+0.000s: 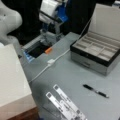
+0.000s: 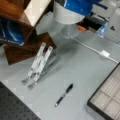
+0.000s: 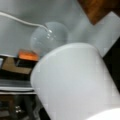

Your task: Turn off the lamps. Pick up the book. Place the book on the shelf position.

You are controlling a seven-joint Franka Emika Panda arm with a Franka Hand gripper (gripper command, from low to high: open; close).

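A panel of the wooden shelf position (image 1: 25, 115) shows white at a front view's left. The blue book shows on the shelf position (image 2: 15, 53) at a front view's top left. A lamp with a white shade (image 2: 66, 15) and a clear round base (image 2: 68, 32) stands at the table's far end. The shade (image 3: 72, 85) fills the wrist view, with the base (image 3: 48, 37) and its cable behind it. The arm's blue-and-white end (image 1: 56, 12) hangs right at the shade. My gripper's fingers are hidden.
A grey compartmented case (image 1: 96, 53) stands open at a front view's right. A black pen (image 1: 95, 91) and a silver slotted stand (image 1: 65, 103) lie on the grey table. A white cable with an inline switch (image 1: 51, 61) crosses the table. An orange piece (image 1: 48, 50) sits by a dark opening.
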